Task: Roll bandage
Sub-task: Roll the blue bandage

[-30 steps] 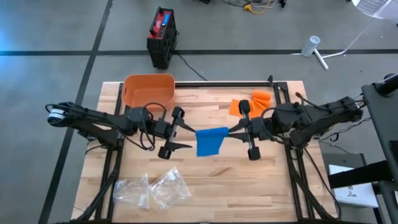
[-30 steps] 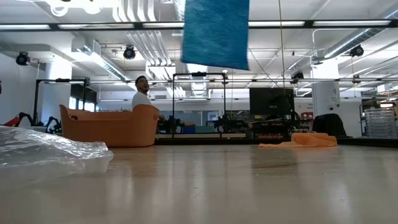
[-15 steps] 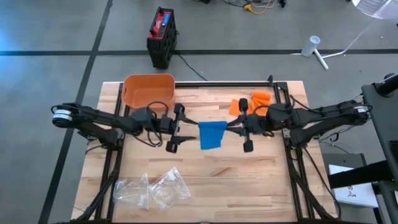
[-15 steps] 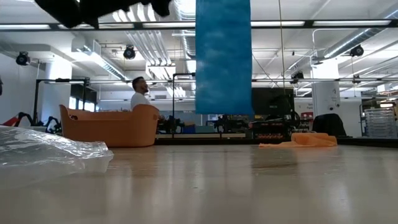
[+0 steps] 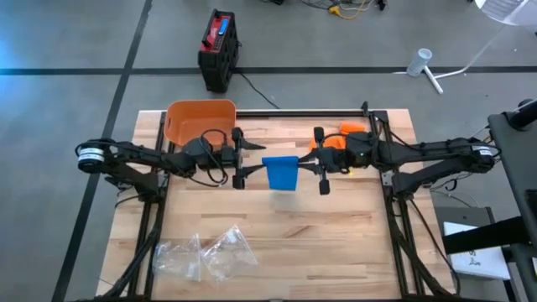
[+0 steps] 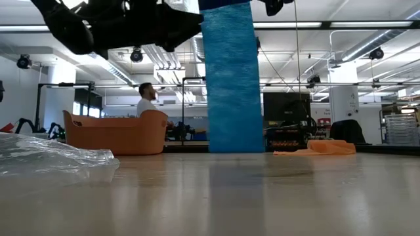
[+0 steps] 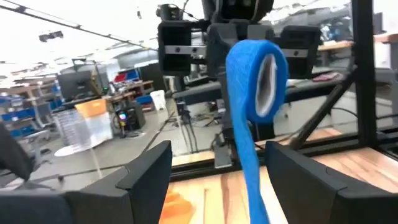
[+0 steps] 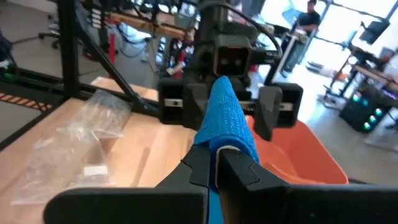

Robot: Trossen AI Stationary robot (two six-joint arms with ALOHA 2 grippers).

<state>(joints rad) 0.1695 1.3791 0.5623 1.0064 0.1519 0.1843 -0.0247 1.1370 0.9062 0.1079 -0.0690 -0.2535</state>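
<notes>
Hanging above mid-table: blue bandage (image 5: 282, 172), crepe-textured, part wound into a roll at top, a flat strip trailing straight down; in the low view its tail (image 6: 231, 78) appears to reach the table, though contact is hard to confirm.

Right gripper (image 8: 216, 163): fingers pressed together, clamped on the bandage roll, held over the table's centre.

Left gripper (image 5: 238, 160): fingers apart, facing the roll from just beside it, holding nothing.

Table (image 5: 336, 243): pale wood slats.

Orange bin (image 5: 200, 122): far left corner of table.

Orange cloth (image 5: 346, 134): crumpled, far side, behind right arm.

Clear plastic bags (image 5: 204, 254): near left corner.
</notes>
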